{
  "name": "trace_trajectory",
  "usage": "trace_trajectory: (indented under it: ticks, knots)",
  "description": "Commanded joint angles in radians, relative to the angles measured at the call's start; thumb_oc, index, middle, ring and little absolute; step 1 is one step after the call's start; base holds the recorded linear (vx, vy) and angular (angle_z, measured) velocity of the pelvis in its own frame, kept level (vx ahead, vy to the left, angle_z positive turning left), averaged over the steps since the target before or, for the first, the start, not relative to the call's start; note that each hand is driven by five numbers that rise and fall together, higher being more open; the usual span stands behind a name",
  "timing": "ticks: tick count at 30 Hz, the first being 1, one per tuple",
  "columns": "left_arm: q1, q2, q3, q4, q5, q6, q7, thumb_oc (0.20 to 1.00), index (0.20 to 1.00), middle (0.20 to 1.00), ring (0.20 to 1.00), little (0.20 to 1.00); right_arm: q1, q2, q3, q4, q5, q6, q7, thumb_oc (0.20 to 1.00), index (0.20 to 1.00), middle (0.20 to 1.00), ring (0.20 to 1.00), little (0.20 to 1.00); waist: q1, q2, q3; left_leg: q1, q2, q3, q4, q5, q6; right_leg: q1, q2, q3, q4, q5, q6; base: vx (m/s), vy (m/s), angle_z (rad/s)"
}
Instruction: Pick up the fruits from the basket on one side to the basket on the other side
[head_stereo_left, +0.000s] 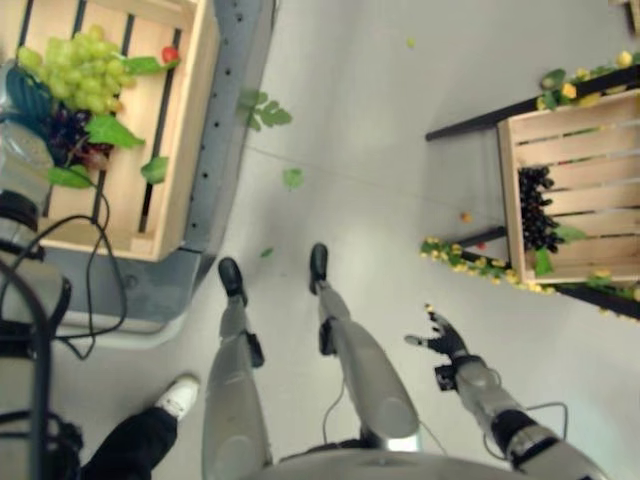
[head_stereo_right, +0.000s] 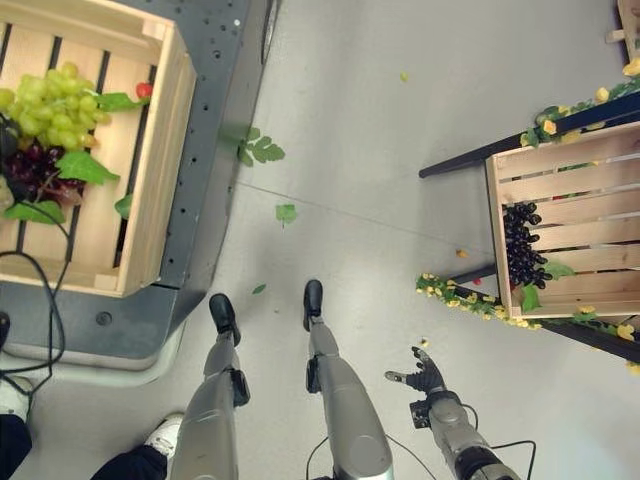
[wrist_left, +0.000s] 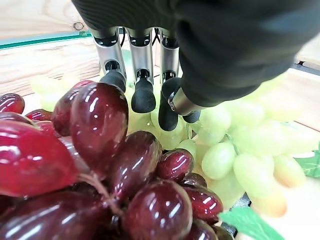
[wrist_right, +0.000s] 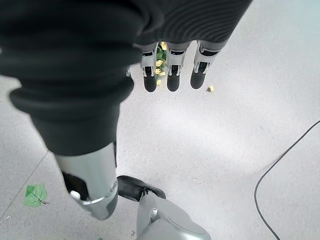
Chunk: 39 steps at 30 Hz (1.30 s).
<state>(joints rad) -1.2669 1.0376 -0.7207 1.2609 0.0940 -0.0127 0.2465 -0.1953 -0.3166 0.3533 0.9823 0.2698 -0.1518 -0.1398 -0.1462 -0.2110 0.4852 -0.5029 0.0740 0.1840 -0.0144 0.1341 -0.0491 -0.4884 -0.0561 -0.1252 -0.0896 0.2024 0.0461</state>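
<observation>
Grapes are piled in the pale wooden slatted crate (head_stereo_left: 190, 120) on the robot's left: a green grape bunch (head_stereo_left: 85, 62) lies at the far end with a dark red grape bunch (wrist_left: 100, 165) just beside it, leaves tucked around them and a small red fruit (head_stereo_left: 170, 54) near the crate's far wall. The left hand (wrist_left: 145, 85) hangs right over the red bunch, fingers (wrist_left: 143, 95) bent downward with dark tips close against the green grapes, though whether they grip anything cannot be told. Over on the right, the second wooden crate (head_stereo_left: 600, 150) sits on a dark stand trimmed with yellow flowers and holds a black grape bunch (head_stereo_left: 537, 208) along its near-left wall. The right hand (head_stereo_left: 442, 338) hovers high over the grey floor, fingers spread and straight, holding nothing.
</observation>
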Motion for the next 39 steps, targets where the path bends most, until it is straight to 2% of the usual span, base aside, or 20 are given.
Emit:
trace_trajectory:
  ticks: [1, 8, 14, 16, 17, 23, 28, 35, 39]
  knots:
    - [-0.051, 0.038, 0.029, 0.034, -0.035, -0.006, 0.03, 0.2, 0.2, 0.2, 0.2, 0.2, 0.03, -0.043, 0.001, -0.013, 0.037, -0.023, -0.009, 1.0, 1.0, 1.0, 1.0, 1.0, 0.02, 0.03, 0.003, 0.008, -0.032, -0.041, -0.028, -0.016, 0.006, 0.047, -0.052, -0.032, 0.022, -0.02, 0.143, 0.0, 0.0, 0.0]
    - [-0.034, 0.014, 0.056, 0.011, -0.067, -0.012, 0.036, 0.2, 0.2, 0.2, 0.2, 0.2, 0.031, -0.04, 0.008, -0.026, 0.03, -0.025, -0.011, 1.0, 1.0, 1.0, 1.0, 1.0, 0.026, 0.027, 0.008, 0.009, -0.031, -0.047, -0.03, -0.013, 0.006, 0.047, -0.049, -0.037, 0.025, -0.021, 0.141, 0.0, 0.0, 0.0]
    - [0.022, -0.032, 0.15, -0.067, -0.216, -0.054, 0.044, 0.2, 0.2, 0.2, 0.2, 0.2, 0.042, -0.034, -0.001, -0.015, 0.03, -0.021, -0.012, 1.0, 1.0, 1.0, 1.0, 1.0, 0.033, 0.026, 0.01, 0.015, -0.034, -0.055, -0.031, -0.014, 0.006, 0.053, -0.05, -0.04, 0.026, -0.023, 0.137, 0.0, 0.0, 0.0]
    - [0.032, -0.036, 0.158, -0.086, -0.227, -0.06, 0.044, 0.2, 0.2, 0.2, 0.2, 0.2, 0.045, -0.034, -0.001, -0.016, 0.028, -0.02, -0.012, 1.0, 1.0, 1.0, 1.0, 1.0, 0.033, 0.027, 0.012, 0.017, -0.035, -0.055, -0.031, -0.014, 0.006, 0.055, -0.05, -0.041, 0.027, -0.024, 0.137, 0.0, 0.0, 0.0]
    - [0.068, -0.049, 0.202, -0.123, -0.296, -0.077, 0.043, 0.2, 0.2, 0.2, 0.2, 0.2, 0.049, -0.032, -0.01, -0.009, 0.028, -0.018, -0.013, 1.0, 1.0, 1.0, 1.0, 1.0, 0.037, 0.029, 0.014, 0.02, -0.036, -0.058, -0.032, -0.014, 0.006, 0.058, -0.049, -0.042, 0.027, -0.024, 0.136, 0.0, 0.0, 0.0]
    - [0.194, -0.072, 0.298, -0.302, -0.463, -0.141, 0.037, 0.2, 0.2, 0.2, 0.2, 0.2, 0.063, -0.029, -0.032, -0.005, 0.027, -0.012, -0.013, 1.0, 1.0, 1.0, 1.0, 1.0, 0.05, 0.035, 0.019, 0.023, -0.041, -0.064, -0.032, -0.013, 0.004, 0.066, -0.05, -0.047, 0.027, -0.024, 0.135, 0.0, -0.004, 0.01]
    - [0.368, -0.088, 0.399, -0.574, -0.625, -0.213, 0.041, 0.2, 0.2, 0.2, 0.2, 0.2, 0.083, -0.029, -0.057, -0.02, 0.018, -0.005, -0.014, 1.0, 1.0, 1.0, 1.0, 1.0, 0.064, 0.043, 0.026, 0.029, -0.048, -0.074, -0.031, -0.013, 0.004, 0.073, -0.051, -0.053, 0.028, -0.023, 0.135, -0.01, 0.0, 0.05]
    - [0.574, -0.092, 0.507, -0.864, -0.729, -0.274, 0.031, 0.2, 0.2, 0.2, 0.2, 0.2, 0.102, -0.03, -0.086, -0.022, -0.001, 0.006, -0.013, 1.0, 1.0, 1.0, 1.0, 1.0, 0.083, 0.053, 0.034, 0.035, -0.055, -0.087, -0.031, -0.014, 0.005, 0.084, -0.054, -0.06, 0.027, -0.025, 0.133, 0.0, -0.001, 0.01]
    - [0.615, -0.08, 0.525, -0.915, -0.738, -0.279, 0.021, 0.2, 0.2, 0.2, 0.2, 0.2, 0.106, -0.03, -0.088, -0.021, -0.006, 0.008, -0.013, 1.0, 1.0, 1.0, 1.0, 1.0, 0.087, 0.058, 0.034, 0.033, -0.057, -0.088, -0.03, -0.013, 0.005, 0.083, -0.054, -0.062, 0.027, -0.024, 0.132, 0.0, 0.0, 0.0]
